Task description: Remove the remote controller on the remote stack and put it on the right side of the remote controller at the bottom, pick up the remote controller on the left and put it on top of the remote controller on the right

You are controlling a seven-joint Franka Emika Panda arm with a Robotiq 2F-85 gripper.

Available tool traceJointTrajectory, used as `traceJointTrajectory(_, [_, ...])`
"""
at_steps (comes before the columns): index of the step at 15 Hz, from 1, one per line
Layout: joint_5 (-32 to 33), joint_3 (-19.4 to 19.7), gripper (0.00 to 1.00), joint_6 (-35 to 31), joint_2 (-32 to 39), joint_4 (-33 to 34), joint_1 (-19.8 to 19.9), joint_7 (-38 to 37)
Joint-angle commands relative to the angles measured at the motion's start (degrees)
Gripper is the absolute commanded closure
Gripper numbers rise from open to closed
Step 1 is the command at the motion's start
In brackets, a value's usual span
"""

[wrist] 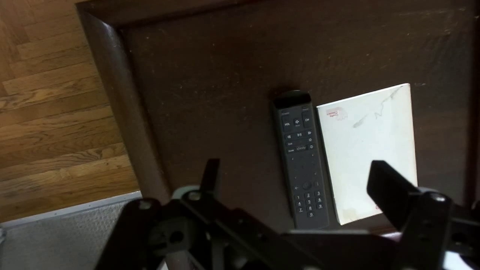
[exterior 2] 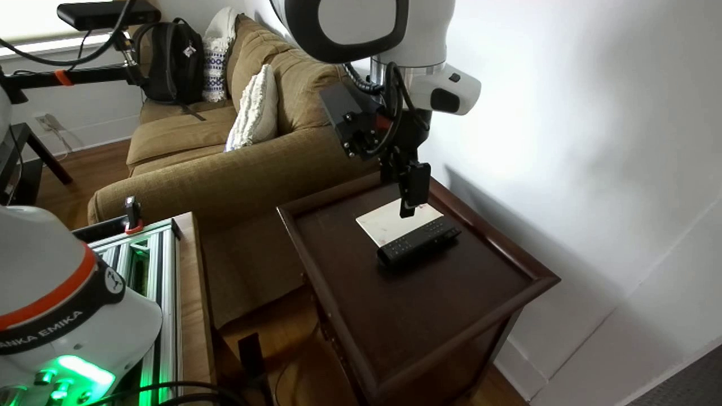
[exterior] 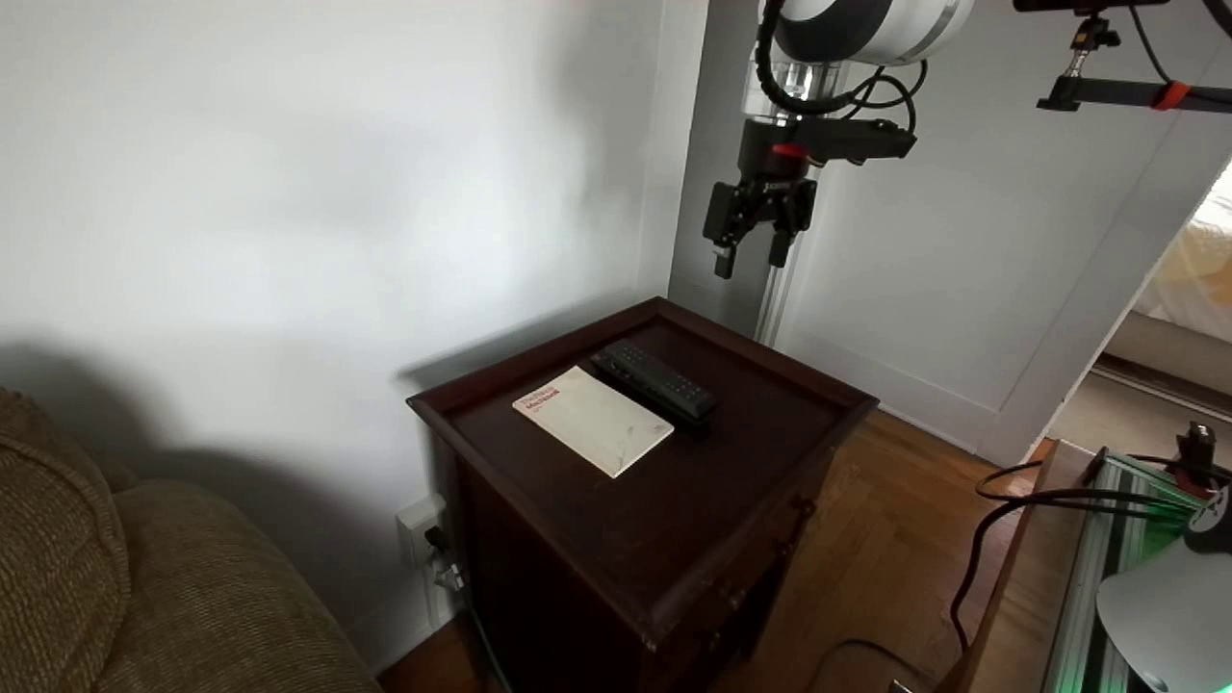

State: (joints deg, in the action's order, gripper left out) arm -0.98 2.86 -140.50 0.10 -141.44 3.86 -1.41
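The remote stack (exterior: 656, 377) lies on the dark wooden table, right beside a white paper booklet (exterior: 592, 419). The stack also shows in an exterior view (exterior 2: 418, 242) and in the wrist view (wrist: 305, 165). The upper remote faces up, with its number keys toward the gripper side of the wrist view. A dark end sticks out beyond its far end there; the lower remote is mostly hidden. My gripper (exterior: 751, 260) hangs well above the table, fingers down, open and empty. In the wrist view its fingers (wrist: 296, 165) stand wide apart, either side of the stack's line.
The table has a raised rim (exterior: 770, 348) all round. A white wall (exterior: 433, 192) stands close behind it. A brown sofa (exterior 2: 242, 175) is on another side of the table. The robot's base (exterior 2: 73, 293) stands on a wooden bench with cables.
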Motion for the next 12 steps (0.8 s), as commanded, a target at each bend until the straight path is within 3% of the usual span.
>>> traceJointTrajectory(1, [0.19, -0.17, 0.0, -1.04, 2.78, 1.66, -0.56, 2.27])
traceJointTrajectory(6, [0.53, -1.26, 0.0, -5.93, 9.53, 5.49, -1.41, 7.63])
traceJointTrajectory(12, [0.39, -2.93, 0.0, -8.67, 19.15, 11.02, -1.87, 8.56])
